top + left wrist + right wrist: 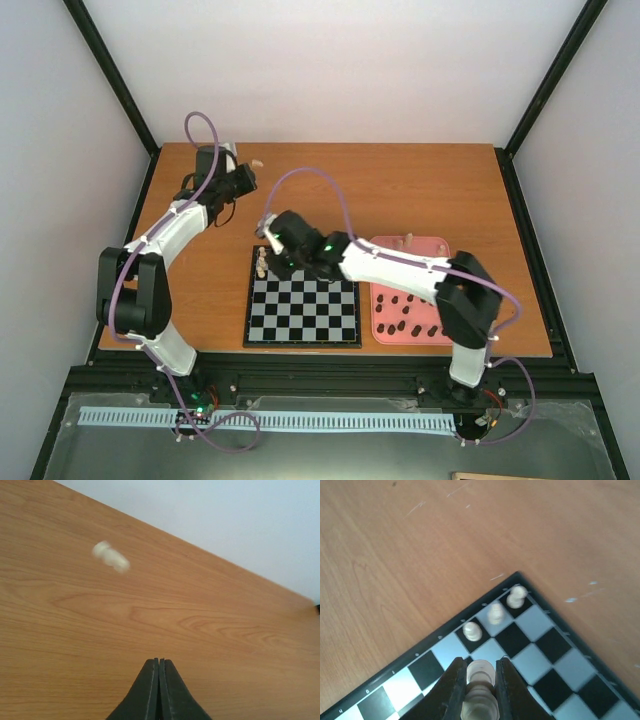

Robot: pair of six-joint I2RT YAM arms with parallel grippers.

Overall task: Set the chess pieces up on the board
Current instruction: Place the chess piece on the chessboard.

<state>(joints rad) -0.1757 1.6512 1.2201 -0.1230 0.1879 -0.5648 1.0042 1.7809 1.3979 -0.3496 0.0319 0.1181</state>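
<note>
The board point(302, 312) lies at the table's near middle. Three cream chess pieces point(496, 613) stand in a row along its far left corner, seen from above as a small cluster of pieces point(262, 262). My right gripper point(481, 669) hovers well above the squares beside that row, shut on a cream chess piece point(481, 682) held upright between its fingers. My left gripper point(159, 661) is shut on nothing, high over bare wood at the far left. One more cream piece point(111, 557) lies on its side on the table ahead of it.
A pink tray point(420, 243) right of the board holds several dark brown pieces point(405, 315) and one cream piece point(407, 240) at its far edge. The right arm point(390, 265) reaches across the board's far right corner. Black frame posts border the table.
</note>
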